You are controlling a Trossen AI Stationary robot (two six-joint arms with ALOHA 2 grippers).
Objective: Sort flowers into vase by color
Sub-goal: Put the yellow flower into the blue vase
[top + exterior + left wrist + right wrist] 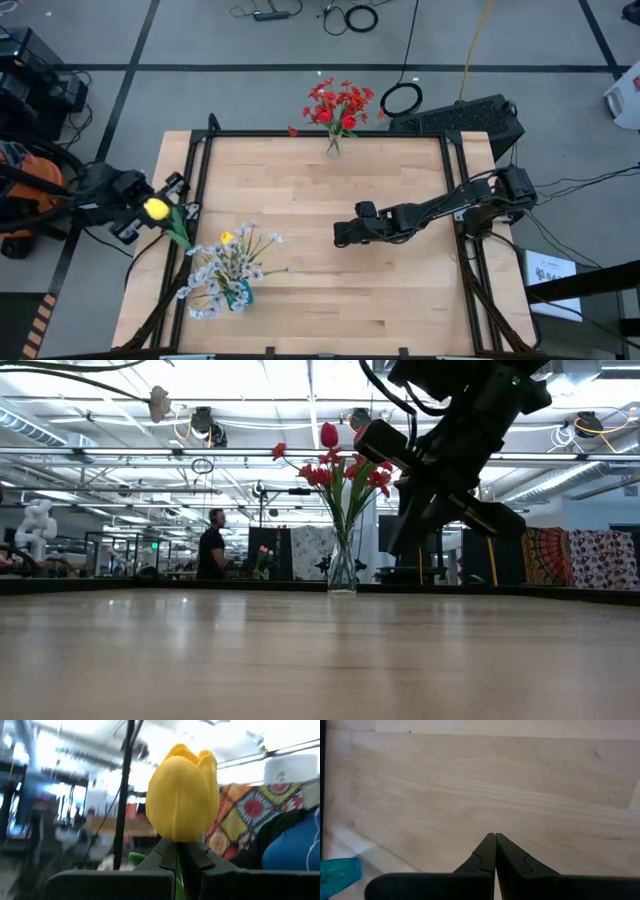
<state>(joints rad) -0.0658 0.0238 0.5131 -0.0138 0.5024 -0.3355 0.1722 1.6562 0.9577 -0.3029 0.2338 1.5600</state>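
wooden table (330, 220); left fingers (177, 851) pinch yellow tulip (184, 795).

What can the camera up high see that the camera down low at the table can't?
Only the high view shows the left gripper off the table's left edge, shut on a yellow tulip, and the blue vase of white flowers near the front left.

Only the low view shows the room behind, with a person far off.

Both show the clear vase of red flowers at the far edge, the wooden table, and the right arm hanging above it.
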